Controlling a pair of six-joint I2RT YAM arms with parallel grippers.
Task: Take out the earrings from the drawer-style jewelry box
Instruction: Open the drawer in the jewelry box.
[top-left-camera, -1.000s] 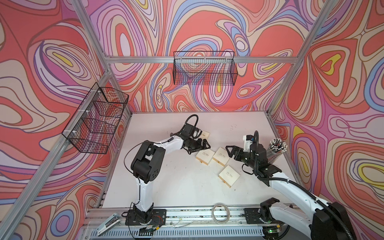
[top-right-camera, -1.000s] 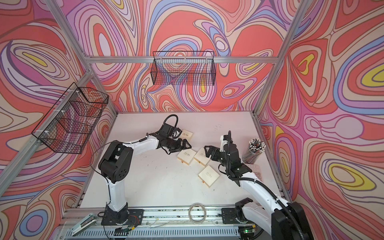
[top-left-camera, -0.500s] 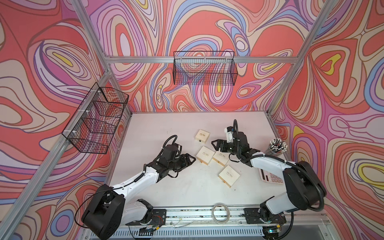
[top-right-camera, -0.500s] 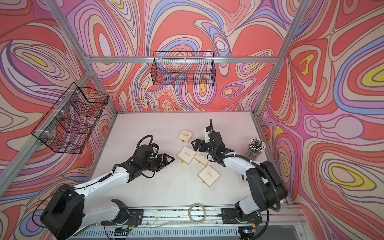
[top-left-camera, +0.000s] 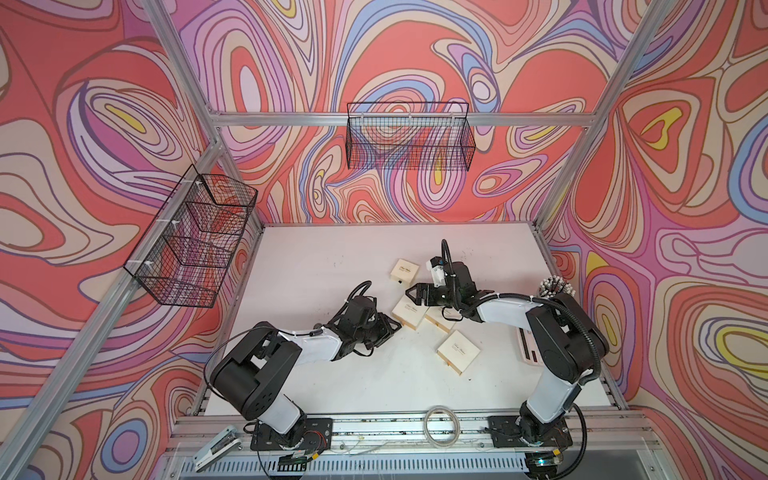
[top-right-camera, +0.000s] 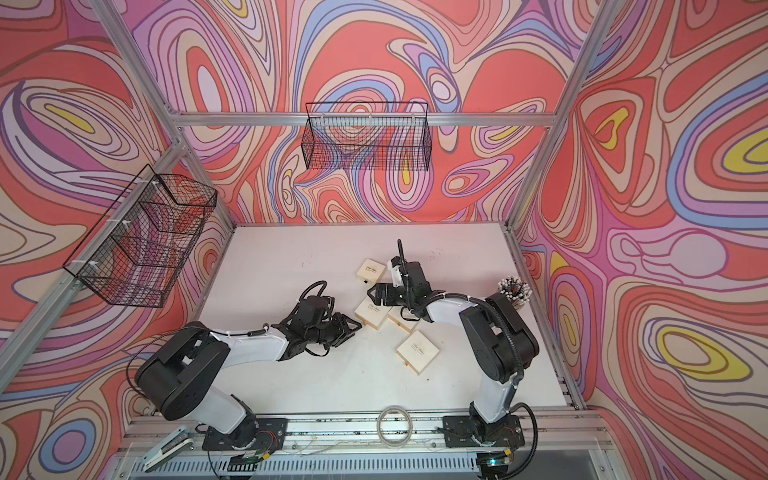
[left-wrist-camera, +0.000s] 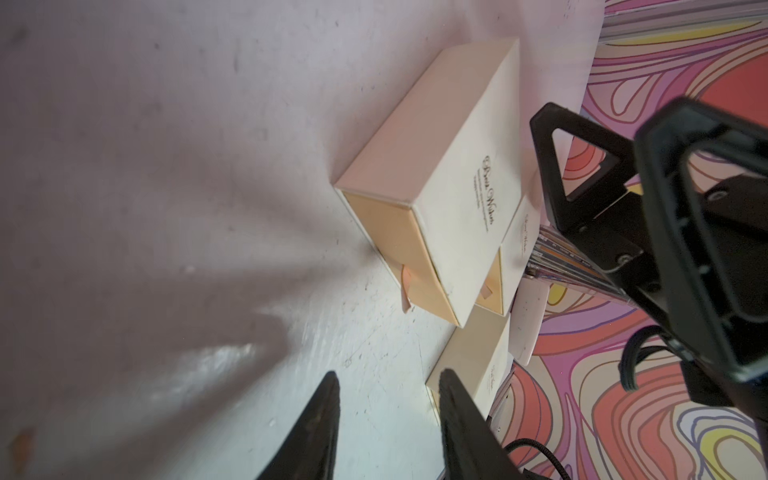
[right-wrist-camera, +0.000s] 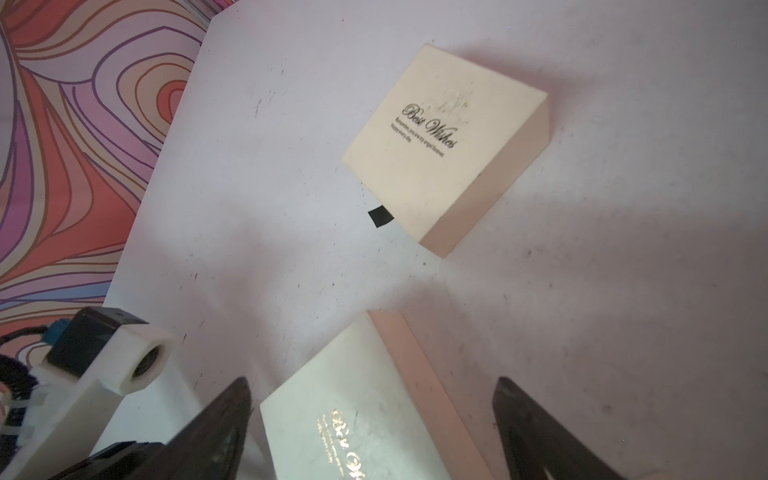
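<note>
Jaws of the left gripper (left-wrist-camera: 386, 376) stand partly apart, empty, just left of the middle cream box (top-left-camera: 409, 312). Over that box the right gripper (right-wrist-camera: 372, 380) spreads wide, holding nothing. Where the earrings lie cannot be told.

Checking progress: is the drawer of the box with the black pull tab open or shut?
Shut. In the right wrist view no drawer protrudes from the box; only its black tab sticks out.
</note>
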